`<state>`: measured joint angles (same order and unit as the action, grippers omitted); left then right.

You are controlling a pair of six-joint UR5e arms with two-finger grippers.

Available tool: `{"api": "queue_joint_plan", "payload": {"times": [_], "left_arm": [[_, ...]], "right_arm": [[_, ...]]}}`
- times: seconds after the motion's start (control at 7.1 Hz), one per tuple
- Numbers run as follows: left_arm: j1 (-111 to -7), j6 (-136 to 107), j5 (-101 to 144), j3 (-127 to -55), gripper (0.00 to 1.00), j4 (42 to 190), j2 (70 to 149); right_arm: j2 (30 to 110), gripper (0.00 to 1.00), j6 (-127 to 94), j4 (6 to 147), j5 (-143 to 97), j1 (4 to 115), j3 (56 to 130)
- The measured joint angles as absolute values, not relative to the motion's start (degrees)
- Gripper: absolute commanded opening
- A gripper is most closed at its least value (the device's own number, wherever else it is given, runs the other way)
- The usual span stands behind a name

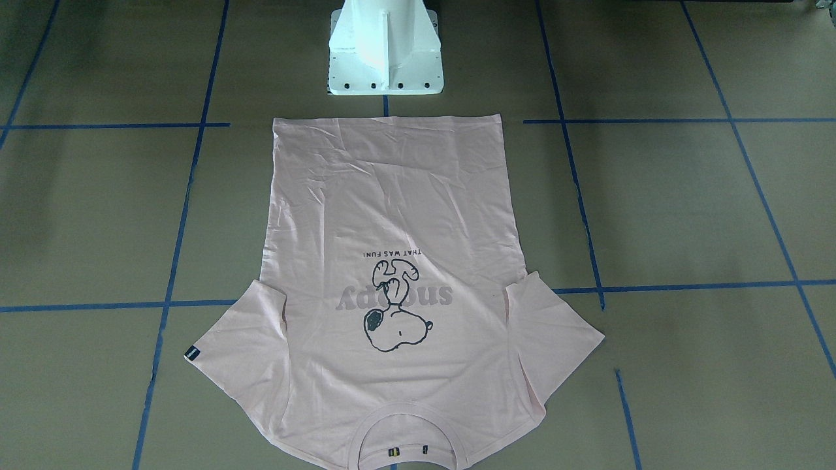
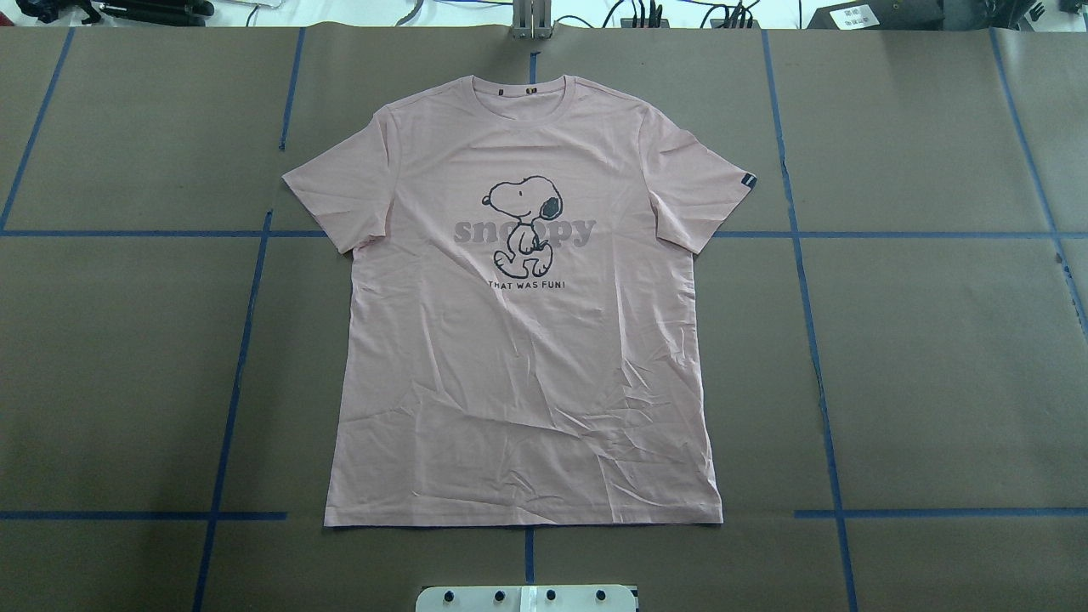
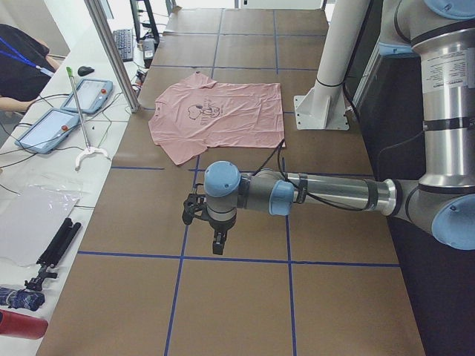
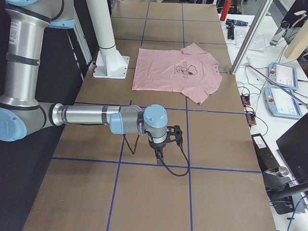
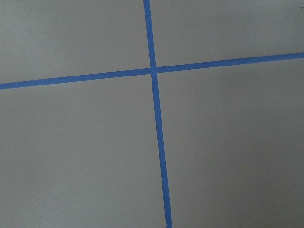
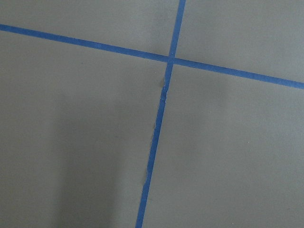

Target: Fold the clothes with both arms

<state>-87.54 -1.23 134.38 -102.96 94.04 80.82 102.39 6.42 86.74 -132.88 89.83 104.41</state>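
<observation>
T-shirt [image 2: 527, 340] lies flat, print up, wholly unfolded on the bench [image 2: 935, 357], while the left end effector [image 3: 216, 241] and the right end effector [image 4: 158, 153] hang well apart from it; I cannot tell how far open they are.

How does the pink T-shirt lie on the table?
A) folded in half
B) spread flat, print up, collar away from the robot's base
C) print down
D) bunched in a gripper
B: the T-shirt lies unfolded with its dog print showing and its collar far from the white base.
</observation>
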Motion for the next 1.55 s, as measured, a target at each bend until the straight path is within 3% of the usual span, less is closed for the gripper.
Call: {"api": "queue_joint_plan", "payload": {"times": [0.42,0.84,1.13,1.55], "left_arm": [[-87.32,-1.20,134.30,-103.17,1.00,94.80,81.68],[-86.85,-1.18,134.12,-102.96,1.00,104.68,82.87],[-86.67,-1.20,133.55,-100.89,1.00,114.42,89.23],[-86.31,-4.41,133.48,-91.68,1.00,128.38,101.76]], "right_arm": [[101.99,1.00,6.00,85.71,-132.68,89.62,104.41],[97.35,1.00,4.53,78.76,-132.24,89.57,103.26],[94.41,1.00,2.55,76.60,-132.51,89.56,101.96],[91.38,1.00,-0.23,75.54,-138.03,89.56,101.05]]}}
